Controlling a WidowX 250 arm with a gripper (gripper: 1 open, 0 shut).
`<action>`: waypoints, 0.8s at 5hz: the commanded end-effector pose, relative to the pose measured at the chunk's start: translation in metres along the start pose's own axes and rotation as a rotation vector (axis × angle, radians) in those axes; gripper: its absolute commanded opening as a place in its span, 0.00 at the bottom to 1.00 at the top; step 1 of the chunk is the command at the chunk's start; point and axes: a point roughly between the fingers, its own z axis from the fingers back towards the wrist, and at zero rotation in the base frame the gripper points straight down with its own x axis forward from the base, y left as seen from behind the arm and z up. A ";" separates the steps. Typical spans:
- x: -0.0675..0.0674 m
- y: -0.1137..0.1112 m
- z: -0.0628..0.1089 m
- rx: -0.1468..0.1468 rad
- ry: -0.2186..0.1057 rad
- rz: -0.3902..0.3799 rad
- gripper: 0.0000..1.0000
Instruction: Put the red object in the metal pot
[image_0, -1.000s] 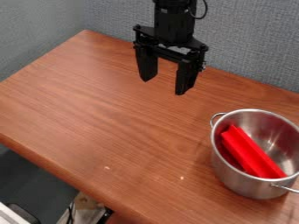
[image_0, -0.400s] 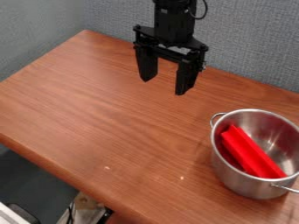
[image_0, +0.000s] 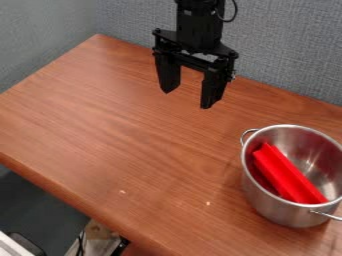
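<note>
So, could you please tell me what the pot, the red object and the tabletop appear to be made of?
Metal pot: polished steel, judging by its bright reflections. Red object: probably plastic, uniformly coloured, slightly glossy. Table: wood or wood-look laminate, reddish-brown with visible grain.

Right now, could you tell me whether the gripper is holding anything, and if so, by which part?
Nothing is held. The gripper hangs open and empty above the table, while the red object lies inside the metal pot.

A brown wooden table (image_0: 120, 130) stands before a grey wall (image_0: 54, 30).
</note>
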 end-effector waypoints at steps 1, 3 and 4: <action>-0.001 0.002 0.017 0.007 -0.062 0.003 1.00; -0.001 0.001 0.017 0.009 -0.065 0.003 1.00; -0.001 0.001 0.018 0.010 -0.066 0.002 1.00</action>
